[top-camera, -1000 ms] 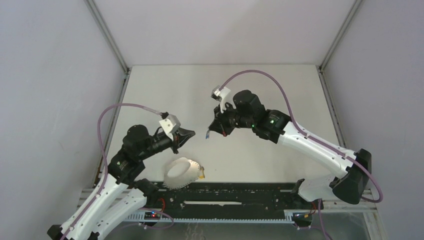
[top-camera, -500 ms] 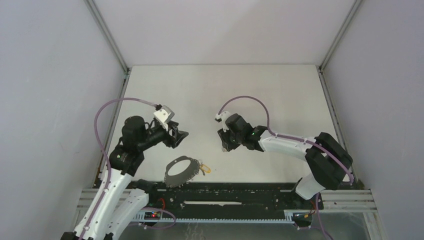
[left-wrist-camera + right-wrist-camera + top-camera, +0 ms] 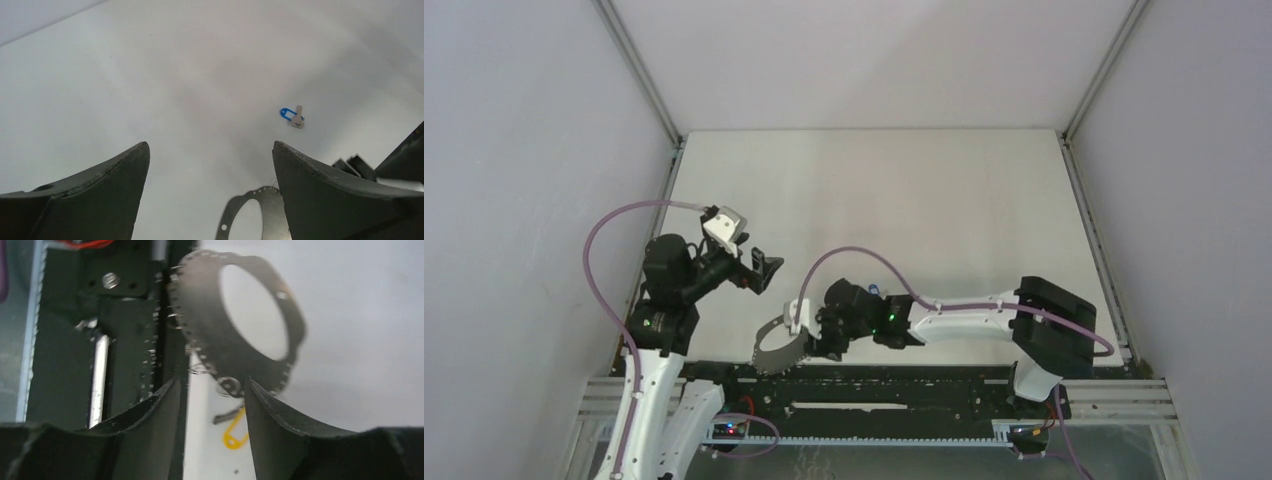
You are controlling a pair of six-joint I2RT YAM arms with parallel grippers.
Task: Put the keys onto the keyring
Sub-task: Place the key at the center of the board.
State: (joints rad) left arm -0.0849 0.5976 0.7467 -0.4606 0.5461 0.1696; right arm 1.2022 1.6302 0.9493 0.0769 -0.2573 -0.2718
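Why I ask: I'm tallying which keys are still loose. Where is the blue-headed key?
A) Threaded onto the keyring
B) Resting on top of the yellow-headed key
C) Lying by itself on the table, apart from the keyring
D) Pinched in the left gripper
C: in the left wrist view the blue-headed key lies alone on the table, with bare surface between it and the keyring.

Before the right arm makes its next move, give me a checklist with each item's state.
1. Left pincer open and empty: ok.
2. Right pincer open, nothing clamped: ok.
3. Yellow key visible under the right pincer's gap: ok.
4. Blue key on the keyring: not ok, it lies apart on the table.
5. Yellow key threaded onto the keyring: cannot tell, the view is blurred.
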